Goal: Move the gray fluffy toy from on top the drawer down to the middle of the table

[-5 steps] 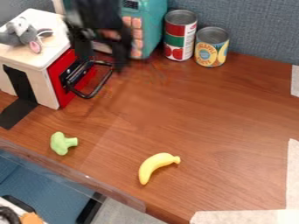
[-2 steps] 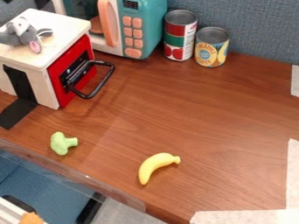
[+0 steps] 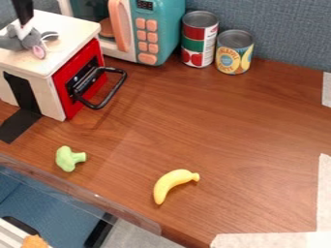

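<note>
Camera view, top left: the gray fluffy toy [image 3: 27, 43] is lying on top of the drawer [image 3: 72, 28] (the wooden one with a red front), and the tip of the black gripper [image 3: 24, 19] is right at it. Can't tell if it's open or closed, honestly. Toy broccoli [image 3: 67, 159] and a banana [image 3: 169, 184] sit on the tabletop [image 3: 219, 126], near its front edge.

There are two cans [image 3: 199, 41], one gray toy [image 3: 30, 42], one drawer [image 3: 92, 52], one toy microwave [image 3: 167, 29], one banana [image 3: 171, 183] and one broccoli [image 3: 67, 159].
</note>
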Robot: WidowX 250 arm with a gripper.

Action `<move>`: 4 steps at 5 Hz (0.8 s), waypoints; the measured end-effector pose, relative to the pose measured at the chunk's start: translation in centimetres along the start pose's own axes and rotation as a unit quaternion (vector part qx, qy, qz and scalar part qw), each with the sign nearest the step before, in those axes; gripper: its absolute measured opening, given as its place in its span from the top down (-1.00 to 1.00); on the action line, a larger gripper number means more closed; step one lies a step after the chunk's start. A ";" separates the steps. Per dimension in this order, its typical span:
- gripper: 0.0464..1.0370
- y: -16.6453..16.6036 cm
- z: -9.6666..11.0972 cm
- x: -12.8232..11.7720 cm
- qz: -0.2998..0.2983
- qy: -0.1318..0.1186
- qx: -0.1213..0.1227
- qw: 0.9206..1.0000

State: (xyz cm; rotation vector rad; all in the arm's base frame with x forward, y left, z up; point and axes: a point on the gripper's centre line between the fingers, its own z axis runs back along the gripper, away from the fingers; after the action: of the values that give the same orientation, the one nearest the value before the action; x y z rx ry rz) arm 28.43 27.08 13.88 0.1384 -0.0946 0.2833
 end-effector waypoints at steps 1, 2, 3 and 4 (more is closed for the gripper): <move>-0.93 -0.4 -2.3 -0.7 0.005 0.027 -0.011 1.000; -0.84 -1.2 -4.0 -1.3 0.008 0.047 -0.014 0.999; -0.46 -1.3 -3.9 -1.3 0.014 0.039 -0.008 0.999; -0.28 -2.5 -3.6 -0.9 0.006 0.031 -0.013 0.999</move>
State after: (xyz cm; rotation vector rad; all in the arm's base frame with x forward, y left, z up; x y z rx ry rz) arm 28.57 25.00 9.94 0.1028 -0.0379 0.2969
